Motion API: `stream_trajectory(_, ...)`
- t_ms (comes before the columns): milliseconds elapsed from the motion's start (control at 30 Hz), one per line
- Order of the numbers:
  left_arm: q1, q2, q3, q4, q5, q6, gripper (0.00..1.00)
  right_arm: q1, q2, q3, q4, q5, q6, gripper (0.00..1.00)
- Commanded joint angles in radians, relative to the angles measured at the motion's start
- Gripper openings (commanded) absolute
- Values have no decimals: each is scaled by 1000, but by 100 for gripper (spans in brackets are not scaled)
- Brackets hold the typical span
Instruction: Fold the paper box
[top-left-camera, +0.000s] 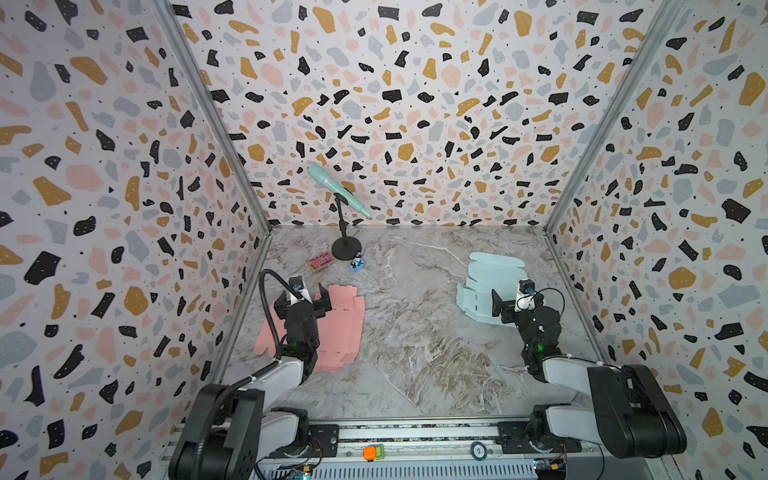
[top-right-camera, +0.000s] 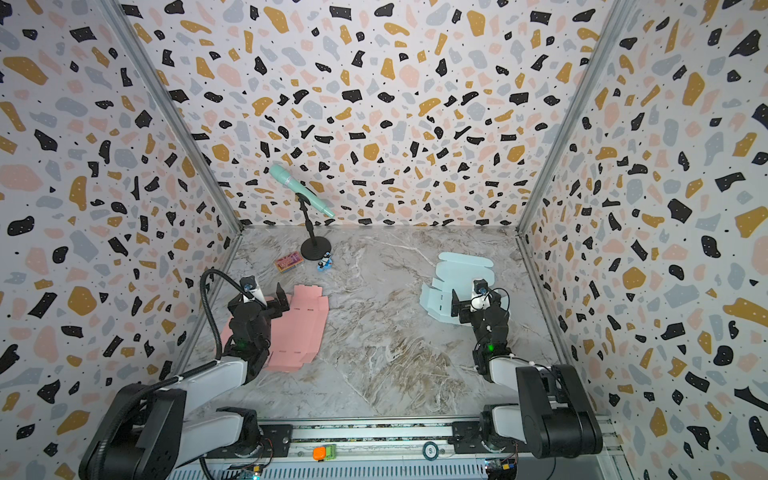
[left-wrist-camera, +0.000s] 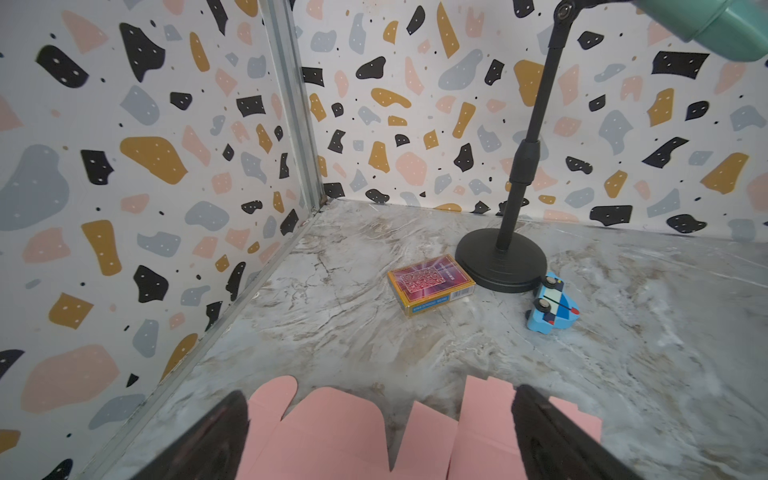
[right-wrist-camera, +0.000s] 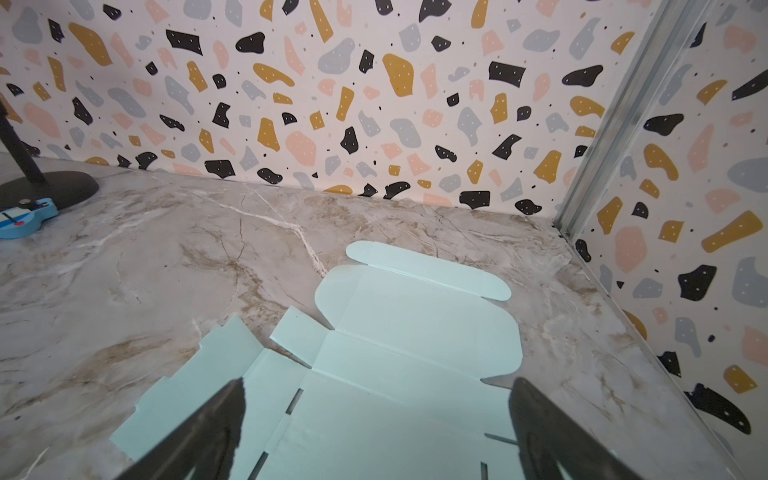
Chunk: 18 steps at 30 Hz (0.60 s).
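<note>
Flat on the marble worktop lie two unfolded paper box blanks. The pink paper box is spread beside the left edge, with its cut flaps pointing toward the far edge, as the left wrist view shows. The pale blue paper box lies near the right edge, further back, with its rounded tuck flap at the far end. Both sheets show crease lines and slots, and no wall of either stands up.

The left gripper hangs over the far part of the pink sheet with its jaws spread wide and nothing between them. In its wrist view the two dark fingers frame the pink flaps. The right gripper is over the near part of the blue sheet, also spread wide and holding nothing, and its fingers stand on either side of the blue panel. Neither gripper's tips touch the paper.

Toward the far left corner stands a black stand carrying a tilted mint-green microphone. A card pack lies beside the stand's round base on the side toward the left edge. A small blue toy car lies on its side just beside that base, well apart from both sheets.
</note>
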Motion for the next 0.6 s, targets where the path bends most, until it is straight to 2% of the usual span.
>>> stream_trajectory(0, 4, -86, 65, -222, 114, -76, 100, 77, -98, 74, -248, 135, 21, 99)
stream_trajectory(100, 2, -144, 110, -358, 265, -147, 100, 136, -158, 164, -473, 231, 175, 99)
stream_trajectory(167, 0, -173, 136, -442, 325, -233, 100, 151, -161, 233, -621, 210, 317, 99)
stream_trajectory(267, -3, -198, 174, -567, 379, -338, 100, 205, -122, 326, -778, 172, 420, 99)
stream_trajectory(333, -4, -193, 211, -672, 367, -414, 100, 261, -82, 382, -848, 145, 451, 99)
stream_trajectory(400, -4, -175, 249, -758, 406, -417, 100, 314, -42, 426, -885, 107, 483, 99)
stream_trajectory(567, -6, -198, 242, -785, 503, -417, 100, 436, 28, 498, -916, 32, 565, 99)
